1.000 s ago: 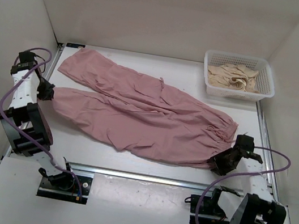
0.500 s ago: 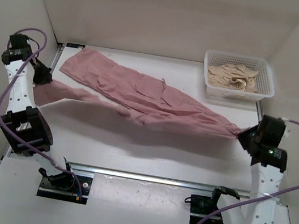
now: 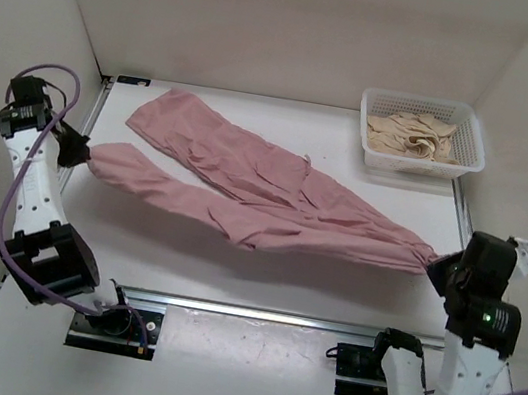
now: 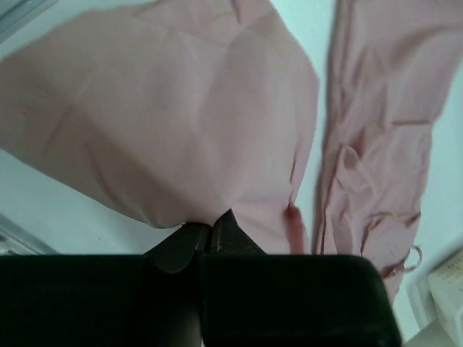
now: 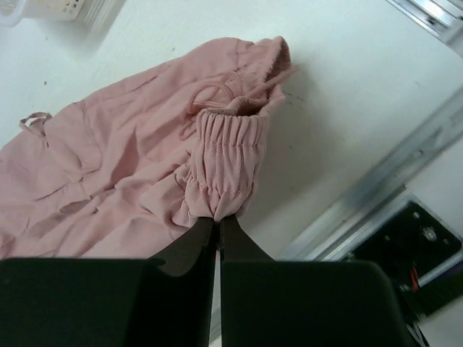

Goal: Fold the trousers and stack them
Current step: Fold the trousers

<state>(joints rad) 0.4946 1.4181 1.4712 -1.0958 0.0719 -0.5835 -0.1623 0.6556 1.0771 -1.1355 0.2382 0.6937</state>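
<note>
The dusty-pink trousers point(image 3: 264, 198) are stretched across the table, partly lifted, with two long legs running to the left. My left gripper point(image 3: 83, 155) is shut on the hem of the near leg point(image 4: 173, 137) and holds it up at the left edge. My right gripper point(image 3: 433, 261) is shut on the gathered elastic waist point(image 5: 224, 170) at the right, with the drawstring point(image 5: 239, 87) looped beside it. The far leg point(image 3: 190, 124) lies on the table towards the back left.
A white basket point(image 3: 465, 160) at the back right holds a beige-cream garment point(image 3: 411, 136). White walls enclose the table on three sides. A metal rail point(image 3: 255, 313) runs along the near edge, also in the right wrist view point(image 5: 391, 181).
Both arms have lifted and pulled apart with the trousers. The near leg has swung up off the table and the cloth has drawn taut between the grippers.
</note>
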